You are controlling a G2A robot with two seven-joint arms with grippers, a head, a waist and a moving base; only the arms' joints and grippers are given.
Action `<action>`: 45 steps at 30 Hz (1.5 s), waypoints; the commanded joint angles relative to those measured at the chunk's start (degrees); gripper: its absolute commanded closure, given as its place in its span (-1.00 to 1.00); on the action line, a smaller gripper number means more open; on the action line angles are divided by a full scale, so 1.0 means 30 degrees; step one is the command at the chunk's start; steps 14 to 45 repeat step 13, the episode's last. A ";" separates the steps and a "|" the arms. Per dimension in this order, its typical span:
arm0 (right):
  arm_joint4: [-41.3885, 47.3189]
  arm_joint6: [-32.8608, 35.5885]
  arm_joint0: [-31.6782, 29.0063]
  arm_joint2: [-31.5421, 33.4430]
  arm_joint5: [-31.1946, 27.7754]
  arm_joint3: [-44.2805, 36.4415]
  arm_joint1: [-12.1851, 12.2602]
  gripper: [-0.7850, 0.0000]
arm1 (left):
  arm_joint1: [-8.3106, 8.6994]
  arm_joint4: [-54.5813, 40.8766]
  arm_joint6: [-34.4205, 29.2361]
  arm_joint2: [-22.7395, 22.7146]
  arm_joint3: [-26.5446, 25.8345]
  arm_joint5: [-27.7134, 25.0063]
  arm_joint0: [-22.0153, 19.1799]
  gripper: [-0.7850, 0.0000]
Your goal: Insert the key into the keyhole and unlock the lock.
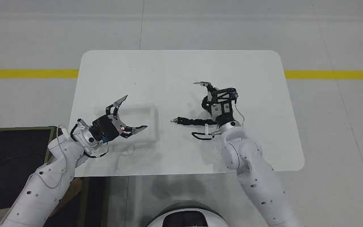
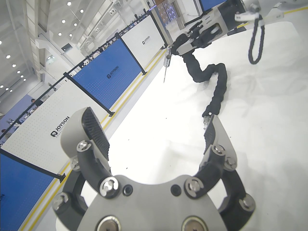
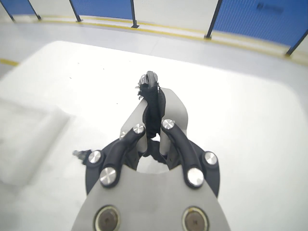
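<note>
One key [image 2: 166,60] dangles beside the right gripper [image 3: 154,104], whose jaws pinch one end of the black cable lock [image 2: 221,80], probably to steady it. The other end trails across the bench [image 1: 170,74] toward the left gripper [image 2: 151,118], whose jaws are wide.

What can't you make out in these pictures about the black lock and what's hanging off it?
Right wrist view: the lock's metal end sits just past the right gripper with frayed sleeve over it, so no keyhole is readable.
Left wrist view: the dangling piece is likely the key, but too small to confirm.
Top view: the pale block nearly merges with the white table.
</note>
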 commanded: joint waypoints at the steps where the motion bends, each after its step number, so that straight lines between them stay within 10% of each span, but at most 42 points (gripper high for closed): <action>1: 0.4942 0.1061 0.0003 0.0773 -0.0120 0.0341 -0.0092 -0.10 | 0.0000 0.0000 0.0000 0.0000 0.0000 0.0000 0.0000 -1.00; 2: 0.6568 0.1669 0.0061 0.1095 -0.0083 0.0703 -0.0140 -1.00 | 0.0000 0.0000 0.0000 0.0000 0.0000 0.0000 0.0000 -1.00; 10: 1.2838 0.3997 0.0614 0.3083 0.0306 0.3001 -0.0212 -1.00 | 0.0000 0.0000 0.0000 0.0000 0.0000 0.0000 0.0000 -1.00; 45: 1.2743 0.3145 -0.0128 0.3732 -0.0690 0.2146 -0.0089 -1.00 | 0.0000 0.0000 0.0000 0.0000 0.0000 0.0000 0.0000 -1.00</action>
